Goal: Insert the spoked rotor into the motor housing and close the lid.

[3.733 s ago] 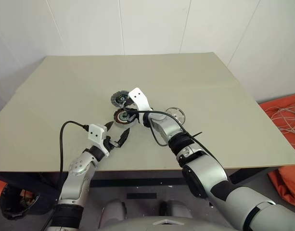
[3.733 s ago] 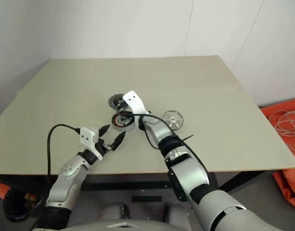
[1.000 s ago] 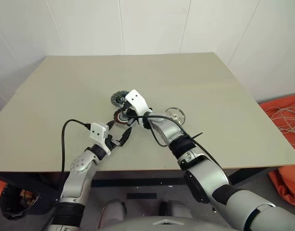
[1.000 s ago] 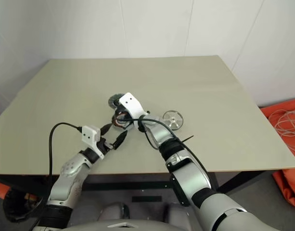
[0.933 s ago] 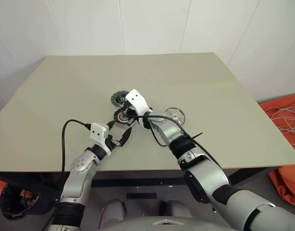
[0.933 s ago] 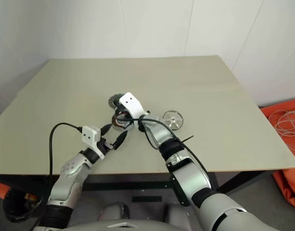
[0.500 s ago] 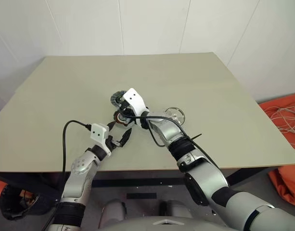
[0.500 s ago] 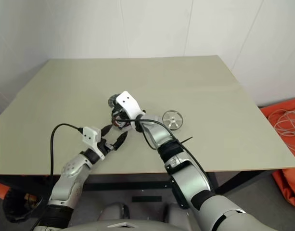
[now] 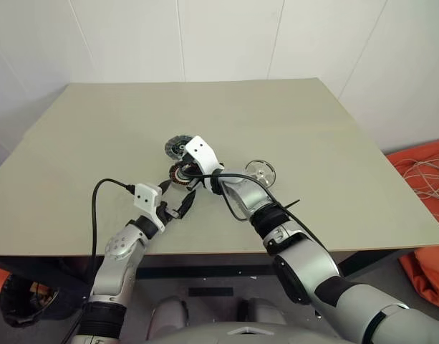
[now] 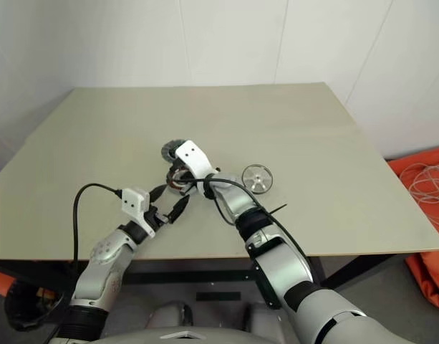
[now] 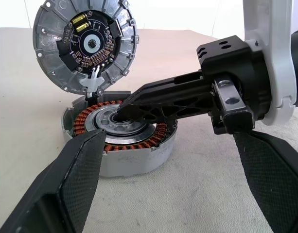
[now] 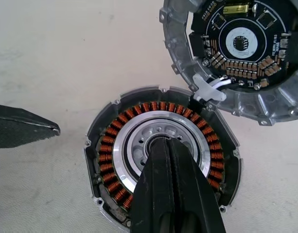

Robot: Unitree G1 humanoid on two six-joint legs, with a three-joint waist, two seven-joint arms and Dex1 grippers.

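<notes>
The motor housing, a round shell with a ring of copper windings around a silvery hub, lies on the table in the middle. Its lid, a grey finned disc with a circuit board inside, stands tilted open behind it, joined by white wires. My right gripper is shut, its tips resting on the housing's centre hub. My left gripper is open just in front of the housing, holding nothing. The spoked rotor, a shiny silver wheel, lies flat to the right of my right arm.
Orange fabric with pale cables lies on the floor beyond the table's right edge. A black cable loops from my left wrist over the table's front edge. White walls stand behind the table.
Nothing notable: my right gripper stays shut at the housing's hub with only a slight wobble of the wrist, and my left gripper holds still and open.
</notes>
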